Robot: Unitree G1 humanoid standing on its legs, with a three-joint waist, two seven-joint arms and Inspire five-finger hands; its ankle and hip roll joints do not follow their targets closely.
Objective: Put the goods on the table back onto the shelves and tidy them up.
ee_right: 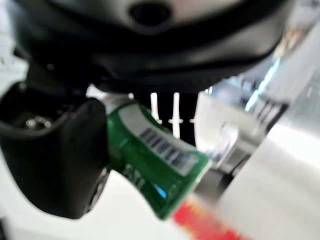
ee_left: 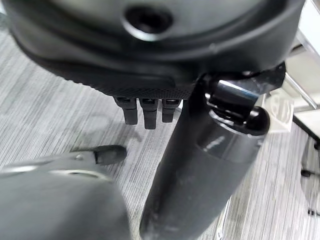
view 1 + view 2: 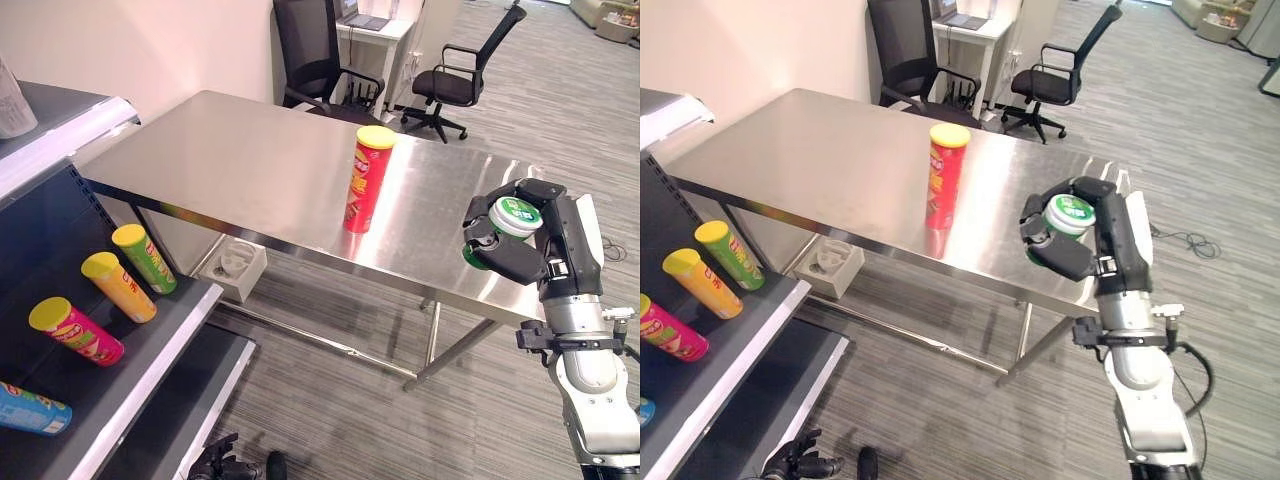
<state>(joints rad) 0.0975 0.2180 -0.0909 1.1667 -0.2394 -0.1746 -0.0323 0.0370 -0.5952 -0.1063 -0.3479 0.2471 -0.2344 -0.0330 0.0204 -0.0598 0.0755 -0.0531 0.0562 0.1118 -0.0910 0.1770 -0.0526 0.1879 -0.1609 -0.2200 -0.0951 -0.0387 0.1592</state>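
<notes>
A tall red can with a yellow lid [image 3: 368, 180] stands upright near the middle of the steel table [image 3: 220, 160]. My right hand [image 3: 560, 242] hovers over the table's near right corner, shut on a green can with a white lid [image 3: 515, 216]; its barcoded side [image 1: 150, 155] sits between the thumb and fingers. On the dark shelf [image 3: 150, 370] at the left stand a green can [image 3: 145, 258], a yellow can [image 3: 120, 286], a pink can [image 3: 78, 331] and a blue can [image 3: 30, 408]. My left hand [image 2: 145, 110] hangs low over the floor, fingers relaxed, holding nothing.
An upper shelf board [image 3: 60, 130] juts out above the cans at the left. A white block [image 3: 235, 268] lies on the floor under the table. Two black office chairs [image 3: 320, 60] [image 3: 460, 80] and a white desk stand behind the table. The floor is grey carpet.
</notes>
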